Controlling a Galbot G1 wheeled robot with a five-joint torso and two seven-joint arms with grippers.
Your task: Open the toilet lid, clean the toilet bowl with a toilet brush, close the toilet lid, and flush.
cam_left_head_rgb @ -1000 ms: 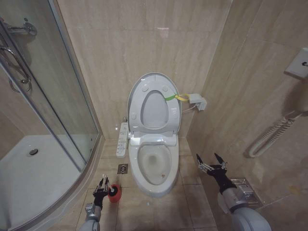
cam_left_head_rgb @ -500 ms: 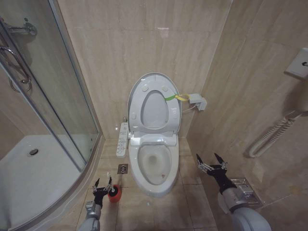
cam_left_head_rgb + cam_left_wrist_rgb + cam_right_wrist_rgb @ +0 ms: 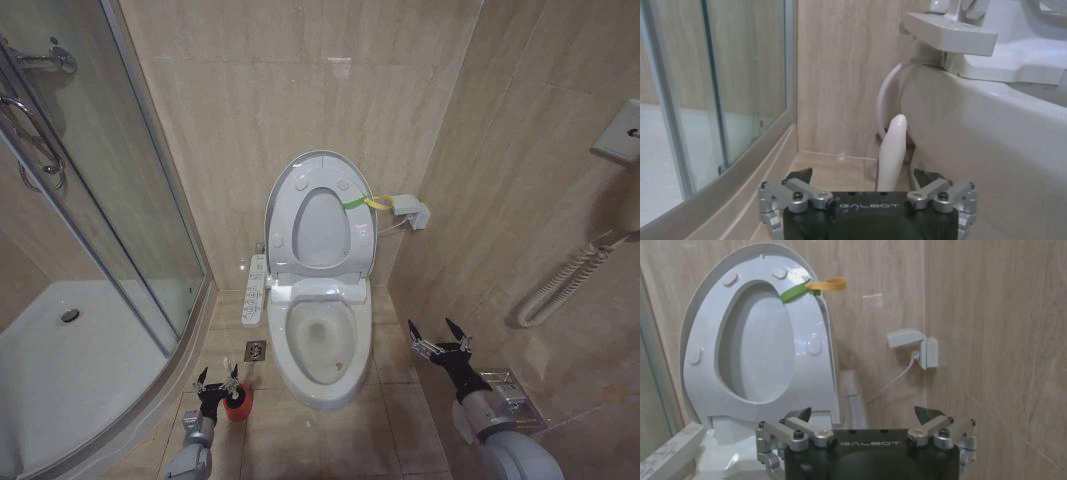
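The toilet brush is sitting in its round red cup, thin white handle pointing up. The left gripper is waiting with jaws apart around it. The right gripper is hanging with jaws apart too.

Only readable text was "GALBOT", white letters on the black body of each pincer. Left pincer: the word sat centred on the housing between the two finger mounts, seen in the left wrist view. Right pincer: same word, same spot, seen in the right wrist view. The button panel beside the toilet carried small marks in the head view, but they were too small to read. Nothing legible on the walls, the shower glass or the wall boxes.
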